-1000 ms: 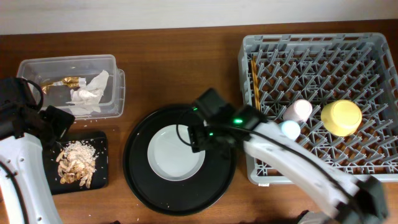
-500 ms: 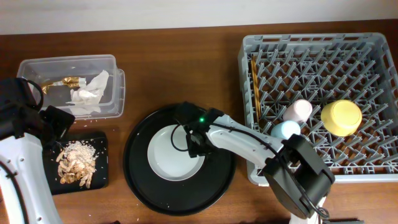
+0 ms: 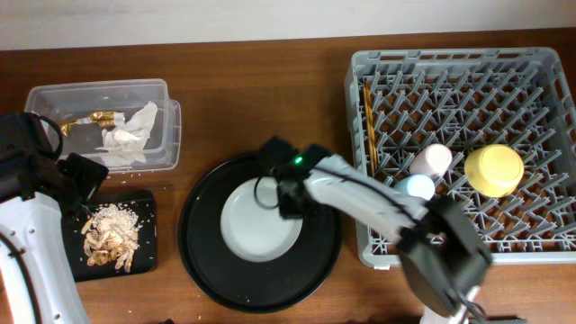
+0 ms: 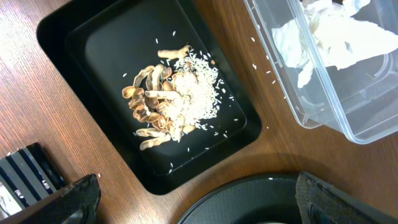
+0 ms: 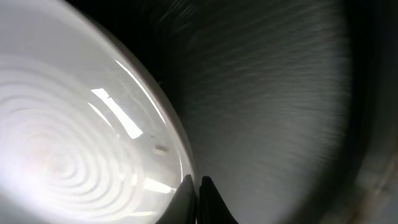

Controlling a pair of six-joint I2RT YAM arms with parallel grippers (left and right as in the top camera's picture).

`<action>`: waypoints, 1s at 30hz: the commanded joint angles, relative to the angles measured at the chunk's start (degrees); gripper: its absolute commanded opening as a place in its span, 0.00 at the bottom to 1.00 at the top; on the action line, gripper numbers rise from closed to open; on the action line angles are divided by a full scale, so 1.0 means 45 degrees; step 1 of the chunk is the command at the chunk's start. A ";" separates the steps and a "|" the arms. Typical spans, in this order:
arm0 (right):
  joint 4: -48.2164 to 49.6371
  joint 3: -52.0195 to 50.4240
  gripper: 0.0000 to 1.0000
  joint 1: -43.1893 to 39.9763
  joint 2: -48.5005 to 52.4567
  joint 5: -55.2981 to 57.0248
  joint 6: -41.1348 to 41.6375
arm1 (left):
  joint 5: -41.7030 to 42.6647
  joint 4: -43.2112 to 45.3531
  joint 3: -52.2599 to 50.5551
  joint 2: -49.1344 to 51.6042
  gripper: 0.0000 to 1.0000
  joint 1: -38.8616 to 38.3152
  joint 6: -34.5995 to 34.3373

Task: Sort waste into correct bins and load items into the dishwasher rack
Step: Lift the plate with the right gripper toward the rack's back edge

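Right wrist view: the right gripper [image 5: 196,190] is seen at the rim of the pale grey-white round plate [image 5: 74,143]. Its jaws are drawn almost together and the thin rim runs into the slit between them; whether the rim is truly pinched cannot be told. The plate is glazed and glossy, ringed with fine concentric ridges. It lies in the large round black tray [image 5: 280,112], which is matt and faintly grooved. From overhead, the plate is found at the middle of that tray, left of the dishwasher rack [image 3: 540,250].

A slip is judged the main risk. A hard, slick rim taken in a narrow bite at one edge could be twisted out of the fingers once lifted, and the plate dropped or chipped. The tray could also be dragged along if a finger is caught against it. At the rack, the stiff grey plastic pegs could be struck, or the small pink cup [image 3: 436,159], small blue cup [image 3: 418,186] and yellow bowl [image 3: 493,169] knocked.

The left gripper [image 4: 198,193] is held wide open over the shallow black tray [image 4: 99,74] of crumbly food scraps [image 4: 174,93], beside the clear plastic box [image 4: 348,124] with the crumpled white paper napkin [image 4: 329,37].
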 commanded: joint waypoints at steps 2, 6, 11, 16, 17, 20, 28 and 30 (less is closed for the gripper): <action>-0.1297 0.1671 0.04 -0.1554 -0.2642 0.2900 -0.0155 | -0.0146 0.0015 -0.0063 0.0058 0.99 0.0044 -0.0034; -0.1603 0.1899 0.05 -0.3288 -0.4347 0.5829 -0.0141 | -0.0146 0.0015 -0.0063 0.0058 0.99 0.0044 -0.0034; -0.1418 0.1894 0.08 -0.5416 -0.4357 0.7888 -0.0141 | -0.0146 0.0015 -0.0063 0.0058 0.99 0.0044 -0.0034; -0.0199 0.1885 0.09 -0.6722 -0.3954 0.7281 -0.0141 | -0.0146 0.0015 -0.0063 0.0058 0.99 0.0044 -0.0034; -0.0112 0.1885 0.12 -0.6737 -0.3876 0.6815 -0.0141 | -0.0146 0.0015 -0.0063 0.0058 0.99 0.0044 -0.0034; 0.0923 0.1880 0.16 -0.6509 -0.3458 0.0160 -0.2997 | -0.0146 0.0015 -0.0063 0.0058 0.99 0.0044 -0.0034; 0.4245 0.2171 0.69 -0.4012 -0.1914 -0.2613 -0.3075 | -0.0146 0.0015 -0.0063 0.0058 0.99 0.0044 -0.0034; 0.2866 0.3934 0.69 -0.4041 -0.0398 -0.2589 -0.3007 | -0.0146 0.0015 -0.0063 0.0058 0.99 0.0044 -0.0034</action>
